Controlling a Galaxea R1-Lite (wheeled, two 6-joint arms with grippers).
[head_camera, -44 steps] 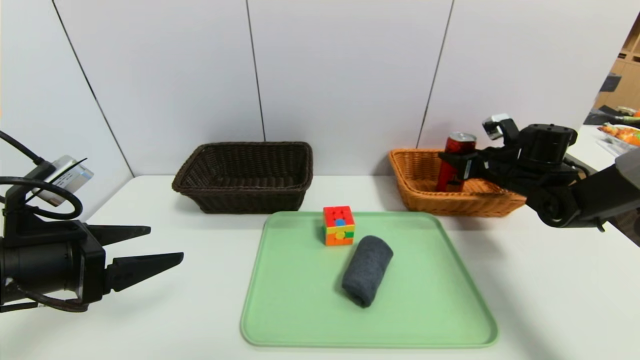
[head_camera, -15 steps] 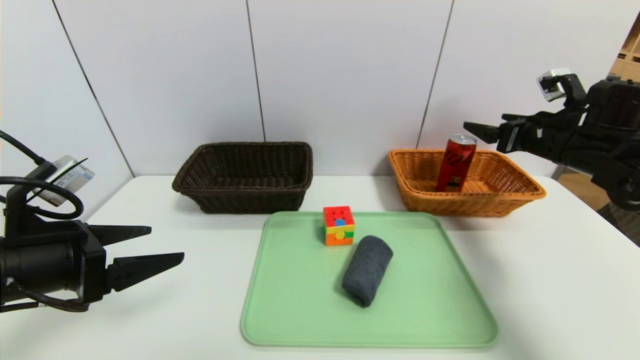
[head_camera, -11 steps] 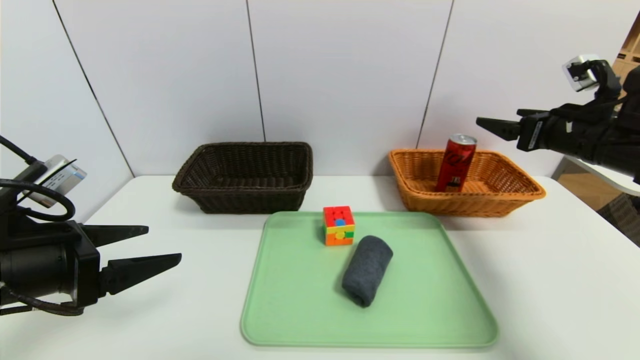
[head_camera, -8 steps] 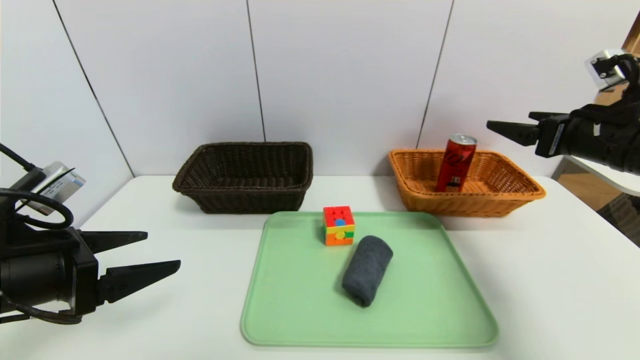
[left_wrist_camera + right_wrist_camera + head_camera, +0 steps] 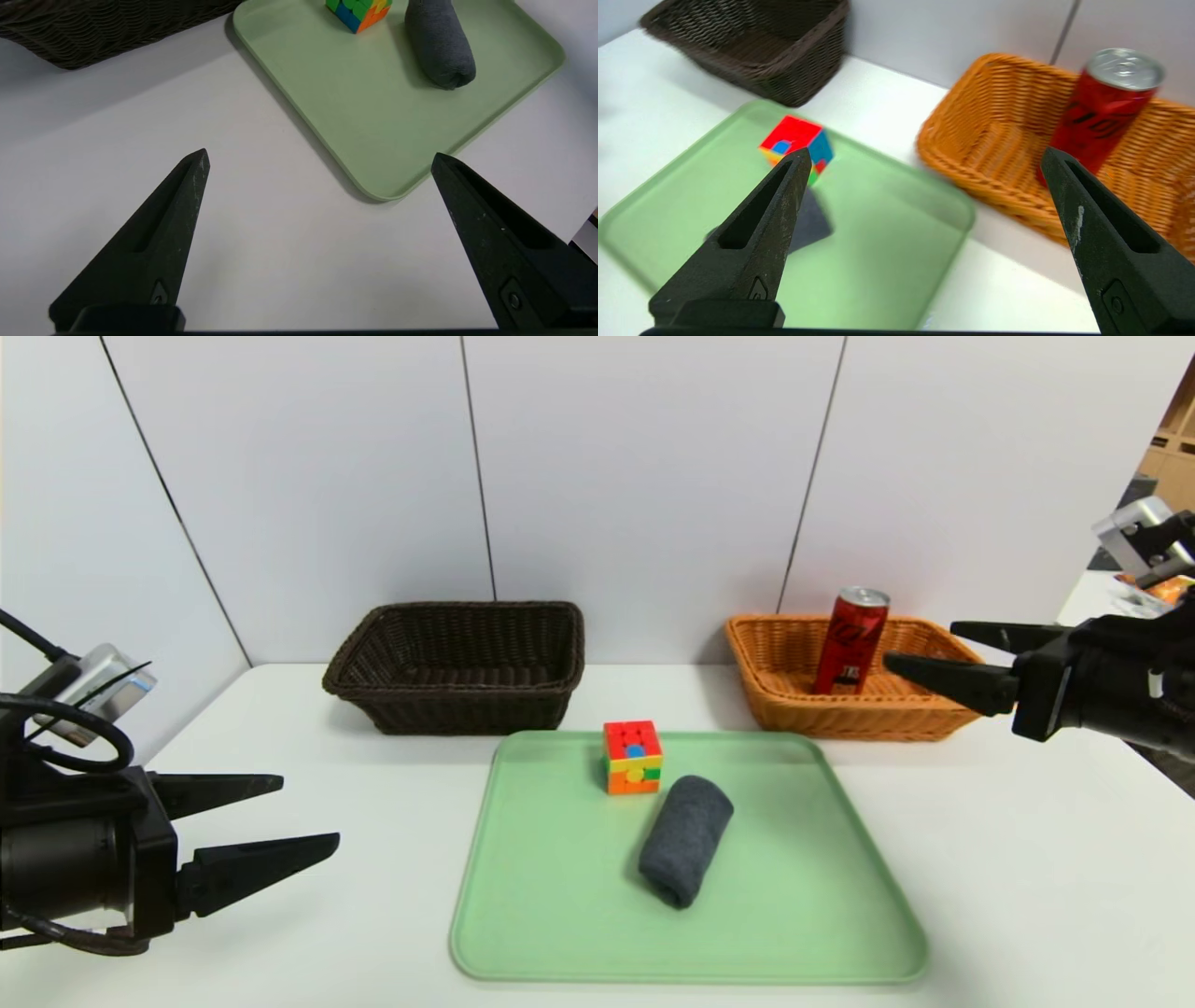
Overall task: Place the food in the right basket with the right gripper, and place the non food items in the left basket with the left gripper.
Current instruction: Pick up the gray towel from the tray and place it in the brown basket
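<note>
The red drink can (image 5: pixel 851 639) (image 5: pixel 1104 110) stands upright inside the orange-tan right basket (image 5: pixel 952 709) (image 5: pixel 980 135). My right gripper (image 5: pixel 920 649) (image 5: pixel 924 156) hangs open and empty just right of that basket, above the table. The puzzle cube (image 5: pixel 633 757) (image 5: pixel 359 11) (image 5: pixel 796 140) and the dark grey rolled cloth (image 5: pixel 684 840) (image 5: pixel 439 44) lie on the green tray (image 5: pixel 560 896) (image 5: pixel 355 121). The dark brown left basket (image 5: pixel 457 665) (image 5: pixel 756 51) holds nothing that shows. My left gripper (image 5: pixel 308 812) (image 5: pixel 320 156) is open and empty at the table's left, short of the tray.
The white table (image 5: pixel 1027 859) meets a grey panelled wall (image 5: pixel 635 476) right behind both baskets. The tray sits in the middle front. Shelving and clutter (image 5: pixel 1158 579) stand beyond the table's right side.
My right gripper, which let go of the can in the right basket earlier, has pulled back to the right and risen. The left gripper shifted slightly. Can, cube and cloth stayed put.
</note>
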